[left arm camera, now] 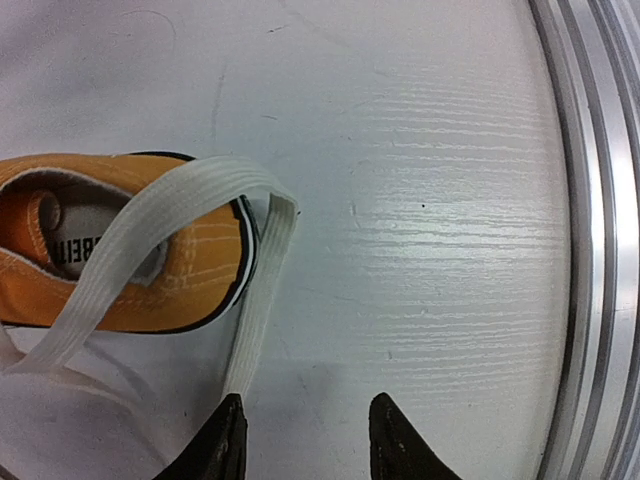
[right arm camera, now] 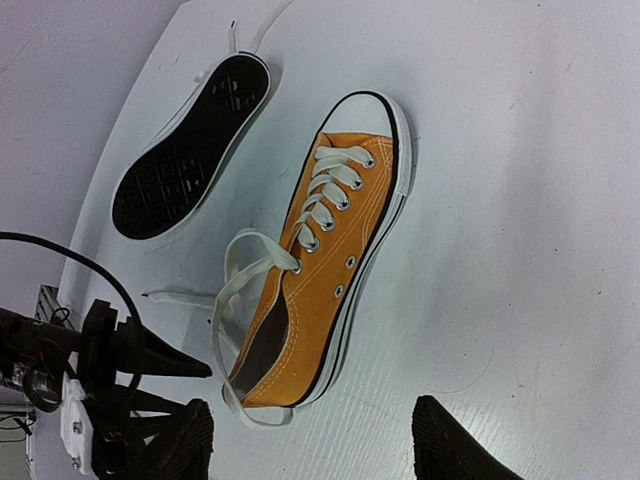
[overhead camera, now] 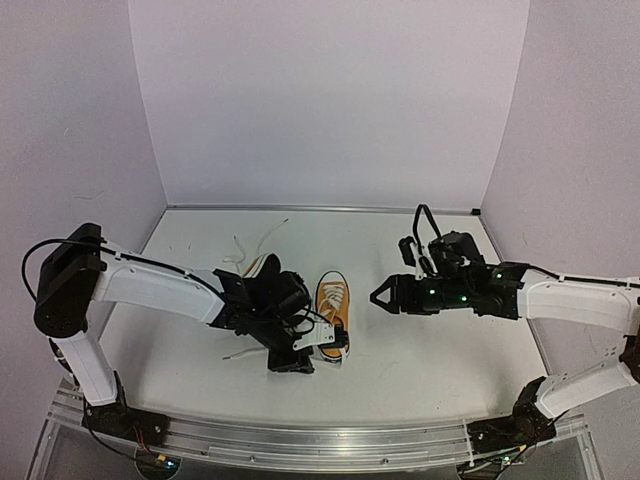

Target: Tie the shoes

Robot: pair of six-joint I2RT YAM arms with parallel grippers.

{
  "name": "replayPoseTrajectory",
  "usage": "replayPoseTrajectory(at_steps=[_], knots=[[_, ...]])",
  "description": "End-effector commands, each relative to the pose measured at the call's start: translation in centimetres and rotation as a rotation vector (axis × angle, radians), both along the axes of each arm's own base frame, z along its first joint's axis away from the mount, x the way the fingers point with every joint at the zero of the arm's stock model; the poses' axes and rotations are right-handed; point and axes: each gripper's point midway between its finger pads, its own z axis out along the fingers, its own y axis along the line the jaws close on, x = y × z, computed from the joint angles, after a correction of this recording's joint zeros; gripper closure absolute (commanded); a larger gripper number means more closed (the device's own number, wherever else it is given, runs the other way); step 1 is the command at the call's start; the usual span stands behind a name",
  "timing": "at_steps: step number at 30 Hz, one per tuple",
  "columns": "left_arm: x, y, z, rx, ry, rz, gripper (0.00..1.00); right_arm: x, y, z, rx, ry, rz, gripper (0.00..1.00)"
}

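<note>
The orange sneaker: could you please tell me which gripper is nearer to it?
Left. The left gripper is at the heel of the orange sneaker; the right gripper hangs apart, off its side.

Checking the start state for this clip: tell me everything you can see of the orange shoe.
The orange shoe is a low-top canvas sneaker with white rubber toe cap and edging, metal eyelets, white lace. It stands upright on the table, untied; loose lace loops drape over its opening and heel. The left gripper, open, hovers near its heel.
</note>
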Motion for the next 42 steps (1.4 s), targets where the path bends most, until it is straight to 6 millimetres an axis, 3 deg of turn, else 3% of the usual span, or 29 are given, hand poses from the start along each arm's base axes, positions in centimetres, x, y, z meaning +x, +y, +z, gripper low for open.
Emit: replayPoseTrajectory(at_steps=[1, 15, 19, 23, 32, 35, 42], knots=[[0.3, -1.3, 0.3, -0.005, 0.004, -0.093, 0.61, 0.5, 0.4, 2.0, 0.044, -0.032, 0.006, 0.35], [2.4, 0.2, -4.4, 0.155, 0.027, -0.044, 0.62, 0.3, -0.2, 1.8, 0.046, -0.031, -0.005, 0.35], [2.7, 0.5, -5.0, 0.195, 0.026, -0.032, 0.67, 0.3, -0.1, 1.6, 0.042, -0.026, -0.001, 0.35], [2.6, 0.7, -4.6, 0.201, 0.03, -0.029, 0.75, 0.4, 0.0, 1.7, 0.043, -0.027, 0.001, 0.35], [3.4, -0.4, -0.6, 0.099, -0.035, -0.022, 0.65, 0.2, 0.1, 1.5, 0.045, -0.022, 0.008, 0.35], [3.8, -0.7, -0.7, 0.095, -0.039, -0.025, 0.64, 0.2, 0.1, 1.4, 0.047, -0.019, 0.009, 0.35], [3.9, -0.4, -3.1, 0.154, 0.005, -0.028, 0.63, 0.1, -0.1, 1.6, 0.051, -0.024, 0.005, 0.35]])
